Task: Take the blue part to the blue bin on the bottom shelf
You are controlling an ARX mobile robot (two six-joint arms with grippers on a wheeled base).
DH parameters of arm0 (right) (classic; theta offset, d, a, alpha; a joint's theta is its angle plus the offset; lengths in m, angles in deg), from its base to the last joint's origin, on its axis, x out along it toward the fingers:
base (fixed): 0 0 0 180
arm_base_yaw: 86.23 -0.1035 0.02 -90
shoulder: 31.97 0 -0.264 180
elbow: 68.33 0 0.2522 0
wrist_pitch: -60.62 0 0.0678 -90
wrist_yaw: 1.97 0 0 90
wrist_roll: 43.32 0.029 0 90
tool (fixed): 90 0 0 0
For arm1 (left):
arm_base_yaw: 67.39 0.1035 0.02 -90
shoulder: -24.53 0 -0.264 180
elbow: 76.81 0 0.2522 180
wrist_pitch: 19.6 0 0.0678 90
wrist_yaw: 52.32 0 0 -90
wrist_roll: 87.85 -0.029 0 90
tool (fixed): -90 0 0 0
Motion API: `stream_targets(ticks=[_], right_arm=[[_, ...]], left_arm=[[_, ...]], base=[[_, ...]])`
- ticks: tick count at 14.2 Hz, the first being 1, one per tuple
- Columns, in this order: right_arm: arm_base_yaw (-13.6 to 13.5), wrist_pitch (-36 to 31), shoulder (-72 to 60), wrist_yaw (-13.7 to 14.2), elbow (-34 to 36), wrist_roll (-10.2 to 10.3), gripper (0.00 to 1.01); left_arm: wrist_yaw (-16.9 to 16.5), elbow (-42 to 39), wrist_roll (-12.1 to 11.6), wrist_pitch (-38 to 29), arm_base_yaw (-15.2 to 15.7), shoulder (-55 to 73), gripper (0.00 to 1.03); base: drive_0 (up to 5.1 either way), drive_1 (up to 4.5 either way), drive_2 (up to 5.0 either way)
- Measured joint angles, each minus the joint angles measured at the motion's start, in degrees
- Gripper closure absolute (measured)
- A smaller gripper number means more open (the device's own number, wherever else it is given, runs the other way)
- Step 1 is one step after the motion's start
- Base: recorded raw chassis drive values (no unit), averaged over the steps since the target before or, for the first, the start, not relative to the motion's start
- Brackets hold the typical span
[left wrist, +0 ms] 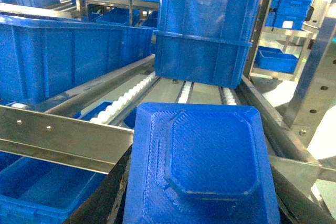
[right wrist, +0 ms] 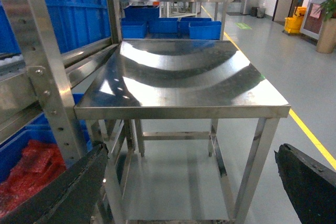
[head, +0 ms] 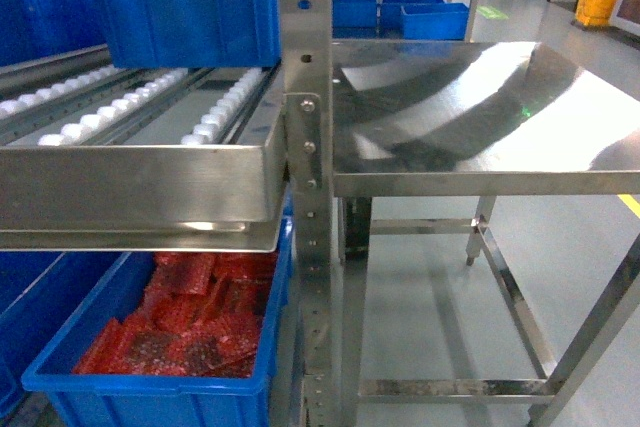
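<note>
The blue part [left wrist: 202,161], a flat 3D-printed plate with a raised octagonal face, fills the lower middle of the left wrist view. My left gripper [left wrist: 200,195] is shut on it, with black fingers [left wrist: 107,198] showing at both sides. The part hangs just in front of the middle shelf [left wrist: 63,136], a steel roller tier with a flat front rail [head: 140,185]. Two stacked blue bins [left wrist: 205,38] stand on its rollers straight ahead, and a long blue bin [left wrist: 68,56] to the left. My right gripper [right wrist: 184,190] is open and empty, facing a steel table. Neither gripper shows in the head view.
Under the roller tier sit a blue bin of red parts [head: 60,372] and another blue bin [left wrist: 37,195]. A perforated steel upright [head: 308,147] separates the rack from a steel table [right wrist: 184,85] on the right. More blue bins [right wrist: 168,24] stand behind it.
</note>
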Motion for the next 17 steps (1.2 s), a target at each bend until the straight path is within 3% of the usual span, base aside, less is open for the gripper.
stream_targets(ticks=[17], right_arm=[[0.00,-0.26,0.00,0.00,0.00,0.02,0.03]], left_arm=[[0.00,0.00,-0.02,0.04,0.02,0.04,0.60]], base=[[-5.0,2.39,2.4]])
